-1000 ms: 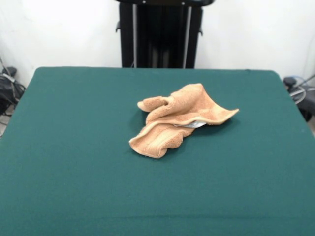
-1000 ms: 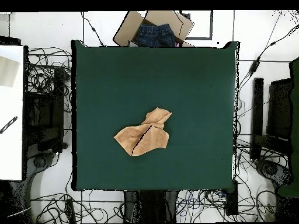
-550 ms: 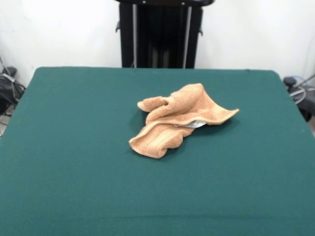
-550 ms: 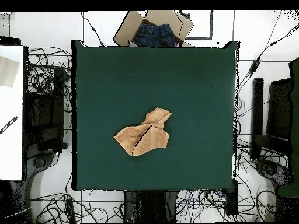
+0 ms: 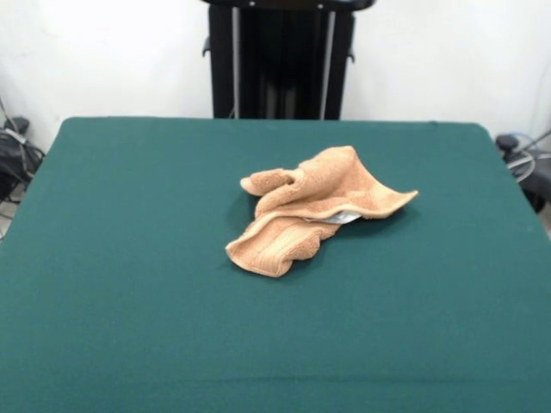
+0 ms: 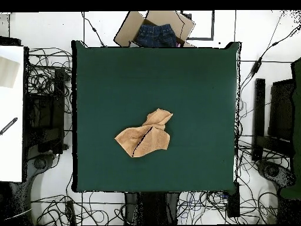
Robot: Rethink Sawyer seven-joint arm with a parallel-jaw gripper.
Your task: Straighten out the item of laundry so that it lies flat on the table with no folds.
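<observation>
My gripper does not appear in either view, so I cannot tell how it stands. The towel lies crumpled near the middle of the table, bunched into several overlapping folds, with a small white tag showing under one raised flap. The task is not yet begun in any visible way. In my judgement the step in hand is a first grasp, best taken at a free corner: the pointed one on the front view's right looks single-layered and lifts slightly off the cloth top, which should allow a clean pinch without catching the layers beneath. Drawing it outward, away from the bunch, should open the fold. From overhead, the towel sits well apart from all four table edges, leaving open room to pull in any direction. A cardboard box holding denim lies beyond one edge, off the working surface.
</observation>
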